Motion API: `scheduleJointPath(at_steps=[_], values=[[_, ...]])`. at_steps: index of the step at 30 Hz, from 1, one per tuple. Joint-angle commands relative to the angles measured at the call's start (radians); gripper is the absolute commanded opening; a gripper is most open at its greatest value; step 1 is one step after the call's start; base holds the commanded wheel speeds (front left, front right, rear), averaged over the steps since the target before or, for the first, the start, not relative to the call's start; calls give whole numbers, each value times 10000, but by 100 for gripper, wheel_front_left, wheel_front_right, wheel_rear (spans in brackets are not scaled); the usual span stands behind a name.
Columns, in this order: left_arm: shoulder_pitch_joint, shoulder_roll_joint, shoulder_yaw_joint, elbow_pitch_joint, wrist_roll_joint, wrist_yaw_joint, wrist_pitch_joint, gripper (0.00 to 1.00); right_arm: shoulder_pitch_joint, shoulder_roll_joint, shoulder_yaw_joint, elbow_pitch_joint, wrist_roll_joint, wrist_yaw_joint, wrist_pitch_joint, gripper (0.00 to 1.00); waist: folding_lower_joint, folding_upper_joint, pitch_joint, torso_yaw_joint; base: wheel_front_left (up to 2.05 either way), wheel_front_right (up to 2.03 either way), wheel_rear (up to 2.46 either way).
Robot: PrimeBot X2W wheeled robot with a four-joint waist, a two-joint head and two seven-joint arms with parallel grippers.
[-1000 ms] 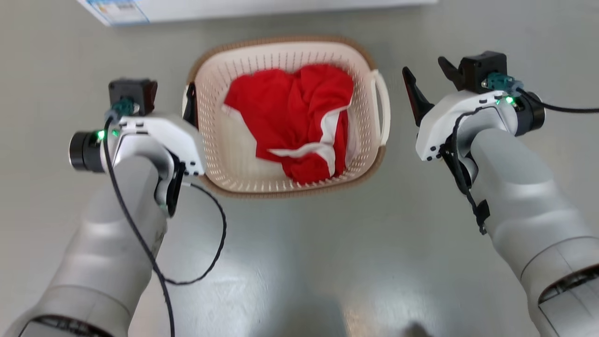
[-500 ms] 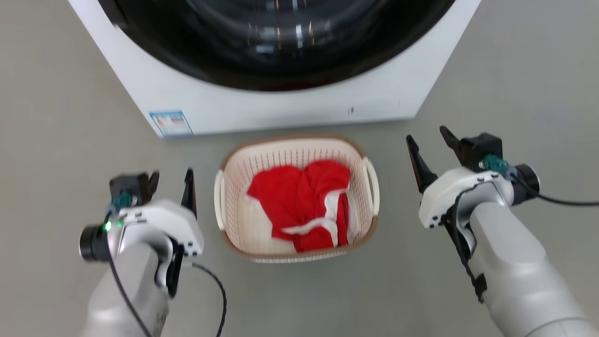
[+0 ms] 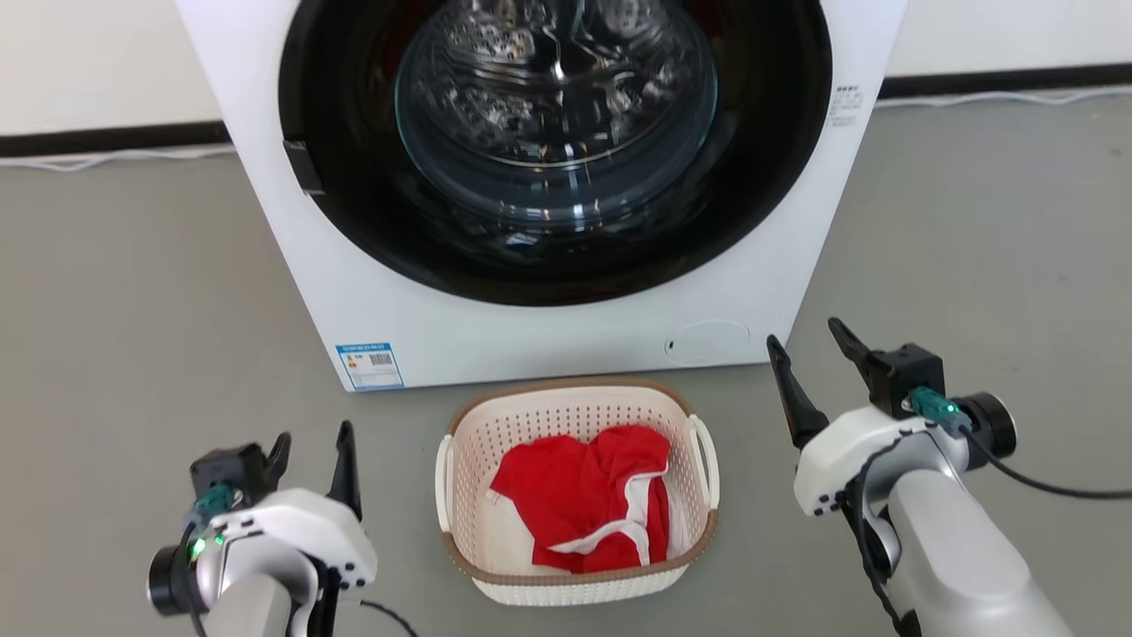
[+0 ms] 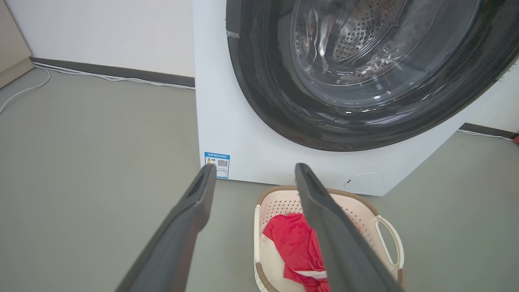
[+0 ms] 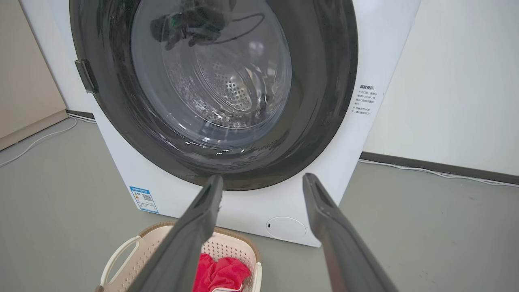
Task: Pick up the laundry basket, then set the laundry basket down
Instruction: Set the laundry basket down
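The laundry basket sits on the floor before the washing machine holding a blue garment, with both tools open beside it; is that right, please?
Not quite: the garment in the laundry basket is red, not blue, as the head view shows. The basket does sit on the floor before the washing machine, with the left tool and right tool open beside it.

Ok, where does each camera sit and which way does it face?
Head view: on the robot's head, looking down and forward at the laundry basket before the washing machine; left gripper and right gripper, both open, flank it.
Left wrist view: along its open fingers toward the machine; basket lower right.
Right wrist view: likewise; basket lower left.
All three share basket and machine.
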Motion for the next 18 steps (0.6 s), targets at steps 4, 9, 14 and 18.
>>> scheduleJointPath(at_steps=[4,9,14,18], values=[[368,161,763,-662,335,24,-53,100,469,103,-47,-722,-341,60,-110,100,0,-1,-241,-15,0,0,0],[922,41,1269,-1248,557,-4,-53,100,983,103,-340,-1335,-534,60,-110,100,0,-1,-325,-39,0,0,0],[1290,-99,1550,-1699,772,2,-53,100,1408,103,-631,-1881,-538,60,-110,100,0,-1,-420,-15,0,0,0],[1581,-195,1766,-1971,963,-40,-53,100,1811,103,-830,-2239,-586,60,-110,100,0,-1,-535,-12,0,0,0]])
